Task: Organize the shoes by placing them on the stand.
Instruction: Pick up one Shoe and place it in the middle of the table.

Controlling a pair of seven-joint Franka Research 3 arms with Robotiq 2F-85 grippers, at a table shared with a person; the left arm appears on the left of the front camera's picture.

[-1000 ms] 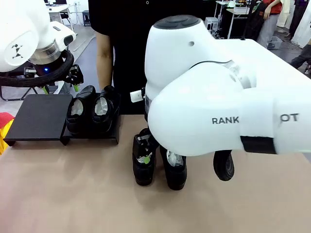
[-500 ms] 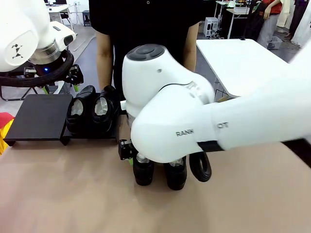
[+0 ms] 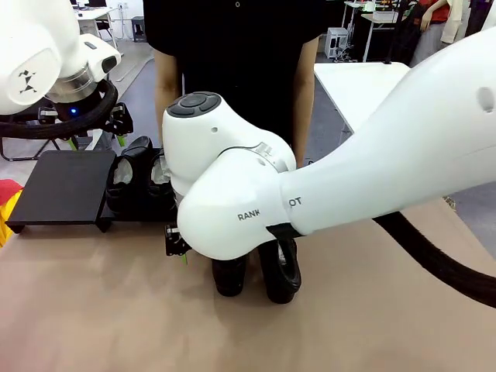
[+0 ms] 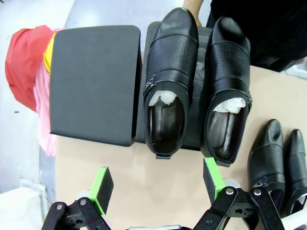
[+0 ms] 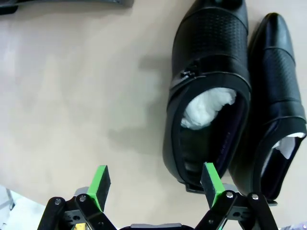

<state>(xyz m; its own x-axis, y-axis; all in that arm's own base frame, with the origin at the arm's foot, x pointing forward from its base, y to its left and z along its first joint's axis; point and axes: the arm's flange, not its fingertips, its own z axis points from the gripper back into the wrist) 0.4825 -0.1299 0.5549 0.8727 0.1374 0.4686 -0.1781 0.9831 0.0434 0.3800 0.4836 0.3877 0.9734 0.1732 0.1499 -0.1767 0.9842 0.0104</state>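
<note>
Four shoes in all, each stuffed with white paper. Two shoes (image 4: 170,81) sit side by side on the stand (image 4: 93,81), which has two panels and lies along the far edge toward the left corner. Both are on the panel nearer the middle, toes to the far edge. The loose pair (image 5: 208,91) stands together on the worktop (image 5: 72,96) near its middle. The left fingers (image 4: 101,184) hang spread wide by the stand's near edge, holding nothing. The right fingers (image 5: 210,179) are spread too, one pad just beside a loose shoe's heel, possibly touching it.

Table (image 3: 93,310): stand (image 3: 62,190), 2 shoes (image 5: 207,72)
</note>
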